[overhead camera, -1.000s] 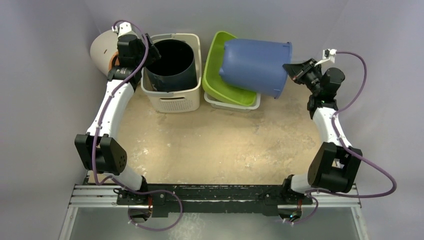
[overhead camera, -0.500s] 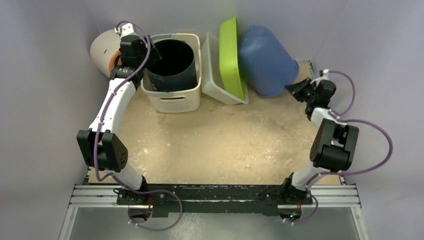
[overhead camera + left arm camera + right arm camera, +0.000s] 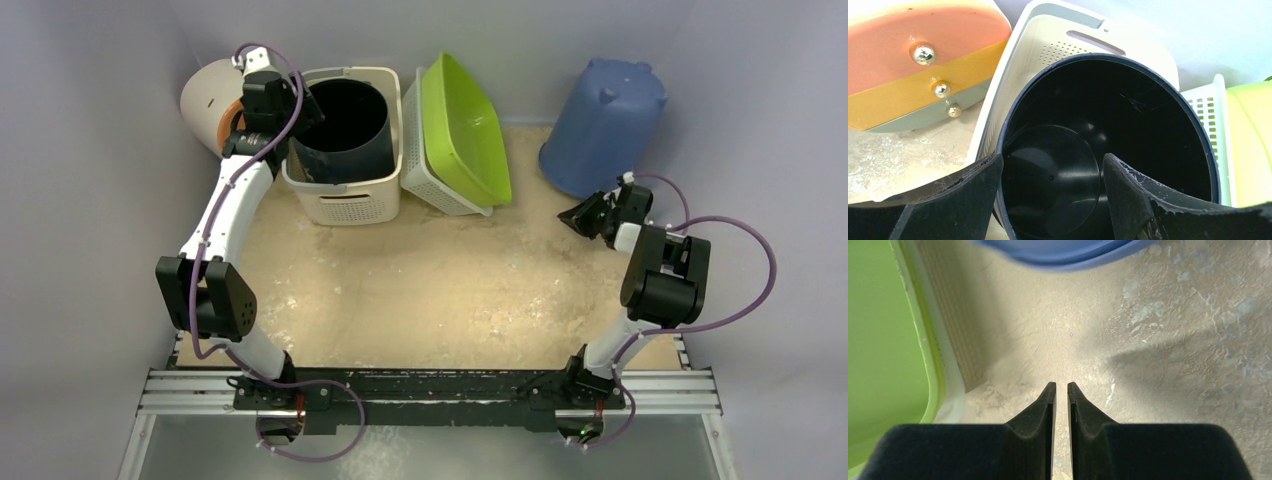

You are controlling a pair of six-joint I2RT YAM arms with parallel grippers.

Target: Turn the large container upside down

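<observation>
The large container, a blue bucket [image 3: 605,125], stands upside down on the table at the back right, its base facing up. Its rim [image 3: 1068,250] shows at the top of the right wrist view. My right gripper [image 3: 572,218] [image 3: 1058,386] hovers low over the table just in front of it, apart from it, jaws nearly together with only a thin slit and nothing between them. My left gripper [image 3: 300,105] [image 3: 1053,160] is open wide at the rim of a black bucket [image 3: 1128,115], holding nothing.
The black bucket [image 3: 345,130] sits inside a white perforated basket [image 3: 345,200]. A green tub [image 3: 465,125] [image 3: 883,340] leans tilted in a second white basket [image 3: 425,165]. A round pink-and-yellow box [image 3: 205,100] lies at the back left. Grey walls surround the table.
The blue bucket went from lying on the green tub in my right gripper to standing upside down at the back right. The right gripper let go and drew back. The green tub tipped up.
</observation>
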